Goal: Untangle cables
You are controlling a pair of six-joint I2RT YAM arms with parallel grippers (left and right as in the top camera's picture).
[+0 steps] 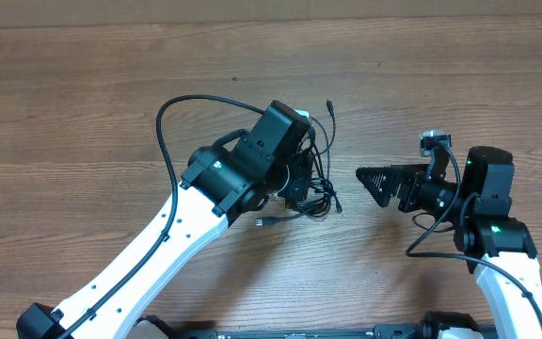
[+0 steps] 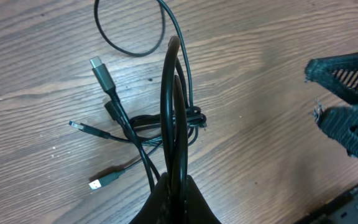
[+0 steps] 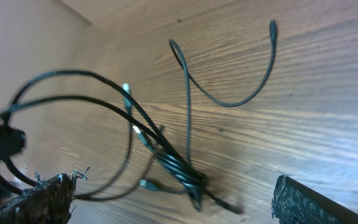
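Left hand [image 2: 174,190] pinches the cables [image 2: 165,118] (right hand [image 1: 373,186] spread wide, apart).

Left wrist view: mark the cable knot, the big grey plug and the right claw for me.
cable knot [image 2: 193,117], left wrist view, on the tight wrap's middle.
big grey plug [image 2: 99,68], left wrist view, on its metal shell.
right claw [image 2: 313,93], left wrist view, midway between its fingertips.

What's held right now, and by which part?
Left gripper pinches the cables by a raised loop. Right gripper is open, holding nothing.
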